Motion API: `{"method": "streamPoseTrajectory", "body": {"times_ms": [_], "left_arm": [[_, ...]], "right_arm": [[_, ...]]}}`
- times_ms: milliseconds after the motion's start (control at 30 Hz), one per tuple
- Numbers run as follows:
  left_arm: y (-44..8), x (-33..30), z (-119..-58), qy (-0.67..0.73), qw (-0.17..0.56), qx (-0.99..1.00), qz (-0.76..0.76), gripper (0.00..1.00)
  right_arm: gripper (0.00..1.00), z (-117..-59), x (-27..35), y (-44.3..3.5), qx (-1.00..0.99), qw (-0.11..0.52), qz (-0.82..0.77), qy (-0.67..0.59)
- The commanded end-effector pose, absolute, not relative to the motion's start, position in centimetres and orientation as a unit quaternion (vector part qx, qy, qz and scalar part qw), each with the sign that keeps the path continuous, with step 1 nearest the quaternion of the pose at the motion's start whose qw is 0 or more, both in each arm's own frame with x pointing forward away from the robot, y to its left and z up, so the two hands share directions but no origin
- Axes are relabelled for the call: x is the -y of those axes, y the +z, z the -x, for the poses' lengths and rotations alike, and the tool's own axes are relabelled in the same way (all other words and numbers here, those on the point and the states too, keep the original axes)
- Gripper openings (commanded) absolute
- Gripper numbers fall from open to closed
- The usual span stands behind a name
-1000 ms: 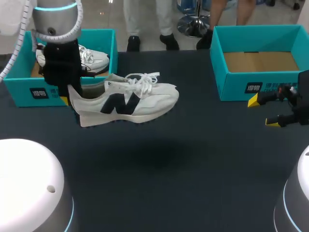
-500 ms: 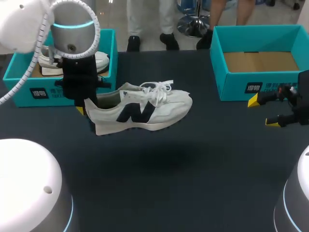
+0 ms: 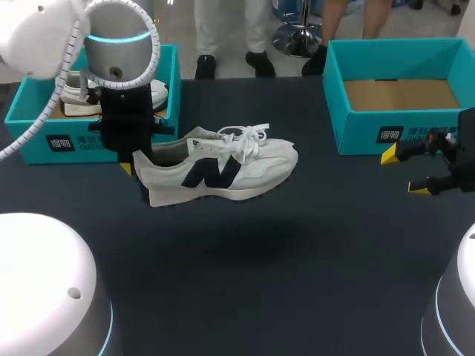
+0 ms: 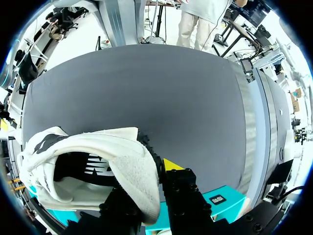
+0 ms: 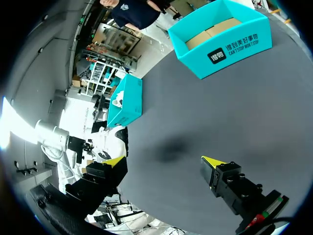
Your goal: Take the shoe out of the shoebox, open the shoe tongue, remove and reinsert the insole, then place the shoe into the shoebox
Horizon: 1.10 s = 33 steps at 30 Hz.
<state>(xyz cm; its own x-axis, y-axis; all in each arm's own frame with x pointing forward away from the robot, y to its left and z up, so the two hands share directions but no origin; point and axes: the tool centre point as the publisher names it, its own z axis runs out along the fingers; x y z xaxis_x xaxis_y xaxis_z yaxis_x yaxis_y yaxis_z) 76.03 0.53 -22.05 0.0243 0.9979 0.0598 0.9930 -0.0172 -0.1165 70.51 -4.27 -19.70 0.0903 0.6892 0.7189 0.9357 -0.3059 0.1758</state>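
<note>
A white sneaker with a dark side logo hangs above the dark table, toe pointing right, its shadow below it. My left gripper is shut on the shoe's heel collar. In the left wrist view the heel wall sits pinched in that gripper. The teal left shoebox stands behind it and holds a second white shoe. My right gripper stays at the right edge, open and empty. It is the same in its own view, where the held sneaker shows far ahead.
An open teal box with a bare cardboard floor stands at the back right, just behind my right gripper; it also shows ahead of that gripper. The dark tabletop spreads between the two boxes.
My left arm has carried the sneaker rightward and a little toward the front, away from the left shoebox. The right arm has not moved.
</note>
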Motion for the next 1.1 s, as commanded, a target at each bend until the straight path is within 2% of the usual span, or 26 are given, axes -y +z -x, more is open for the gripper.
{"method": "streamPoseTrajectory", "body": {"times_ms": [33,533,1100], "left_arm": [[-21.9,-0.5,-76.0,0.02,0.062,0.698,0.713,0.0],[-25.3,2.2,-77.1,0.01,0.062,0.7,0.712,0.0],[-33.2,4.0,-78.2,0.004,0.072,0.69,0.72,0.0]], "right_arm": [[1.0,-70.4,4.2,-19.7,0.565,0.166,0.72,-0.368],[1.0,-70.4,4.2,-19.7,0.565,0.166,0.72,-0.368],[1.0,-70.4,4.2,-19.7,0.565,0.166,0.72,-0.368]]}}
